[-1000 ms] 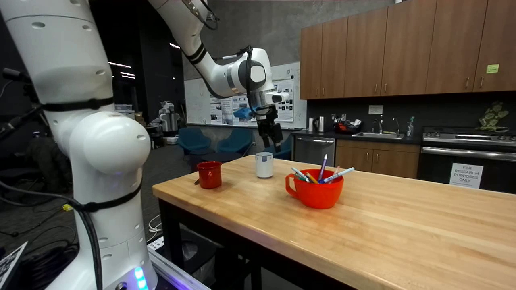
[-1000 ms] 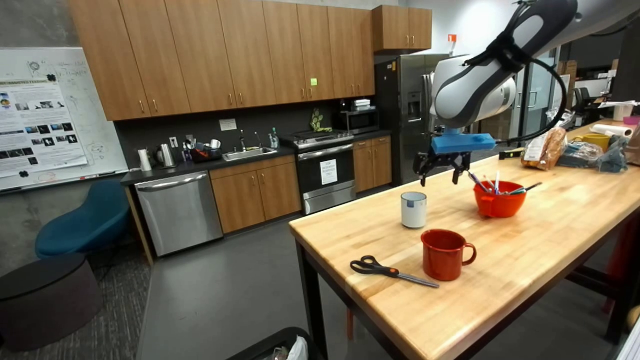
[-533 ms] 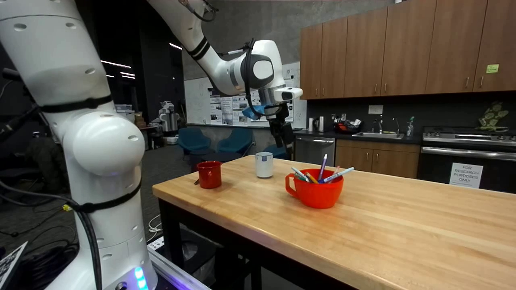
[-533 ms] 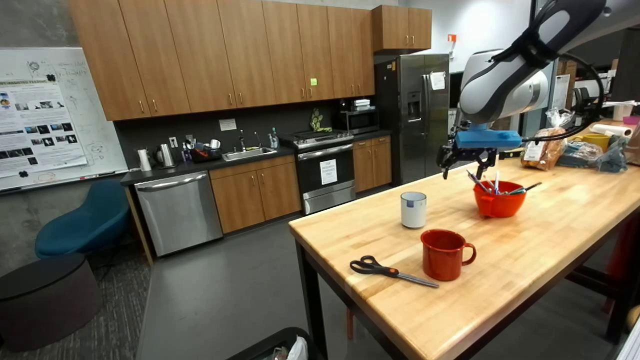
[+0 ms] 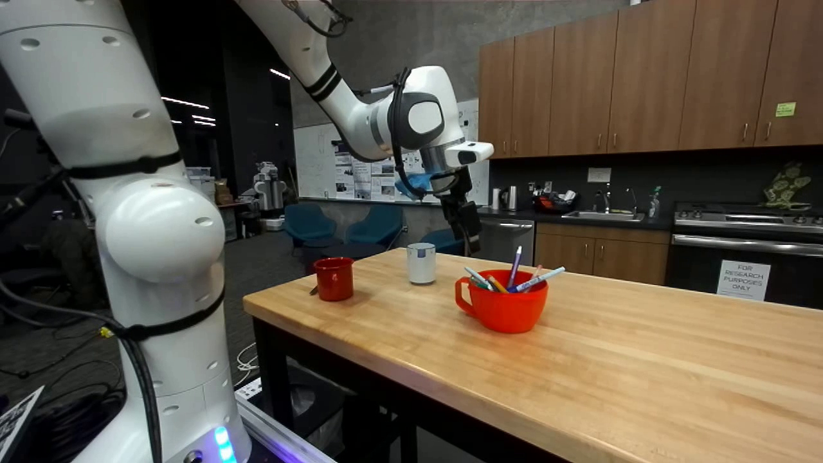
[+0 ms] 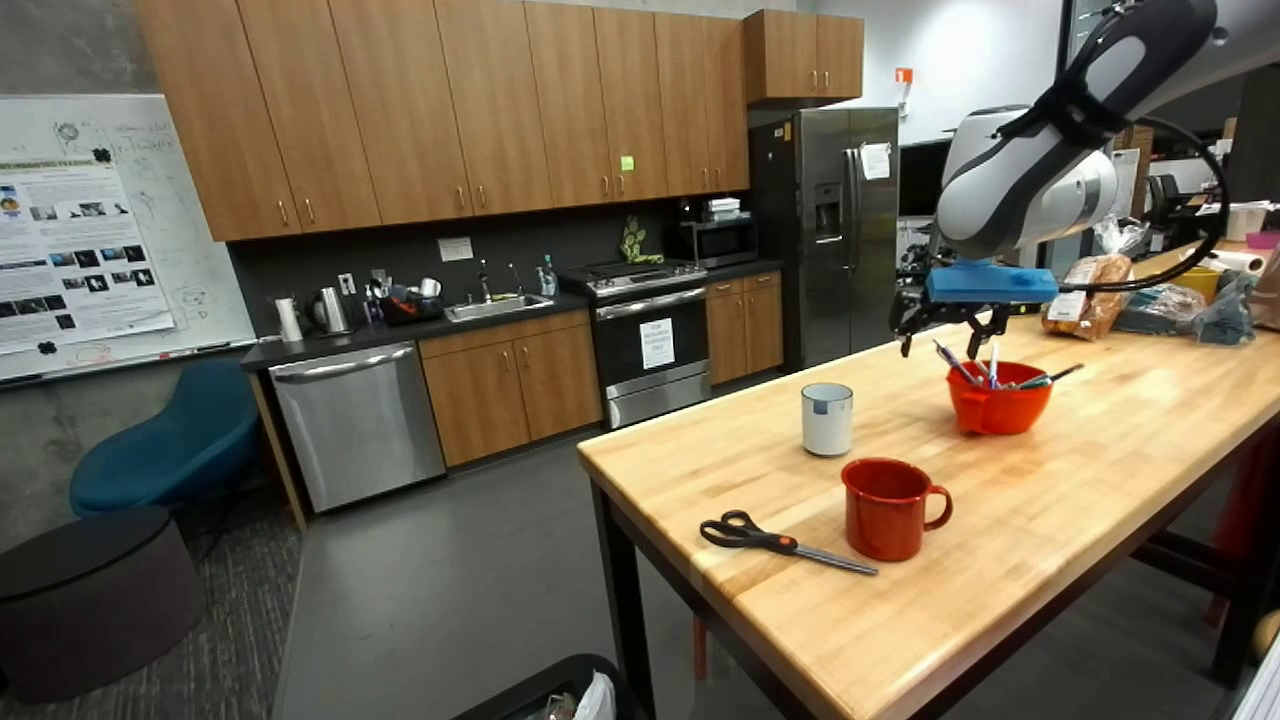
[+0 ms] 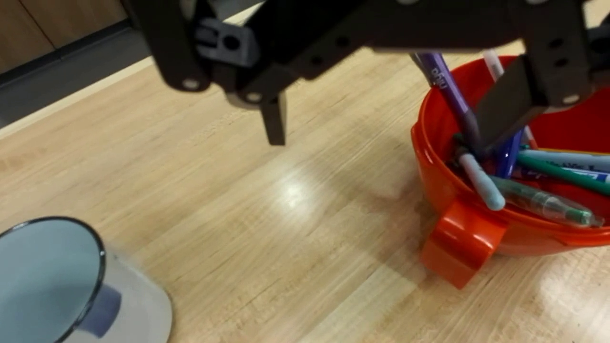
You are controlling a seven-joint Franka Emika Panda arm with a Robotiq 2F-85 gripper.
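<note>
Your gripper (image 6: pixel 939 350) hangs above and beside the red bowl (image 6: pixel 1008 415) on the table (image 6: pixel 720 450), fingers spread, gripping nothing. The pens (image 7: pixel 481 182) lean on the bowl's rim, probably because it is too shallow for them. In the wrist view the gripper hides the top end of the purple pen (image 7: pixel 451 92), and the white cup (image 7: pixel 140 297) and the bowl run past the edge.

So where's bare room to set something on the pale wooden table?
A narrower patch between the white cylindrical mug and the red plastic pen bowl, near the open black gripper; a broader one between that bowl and the clear bread bag. Crowded: where black-handled steel scissors lie beside the dark red mug.
</note>
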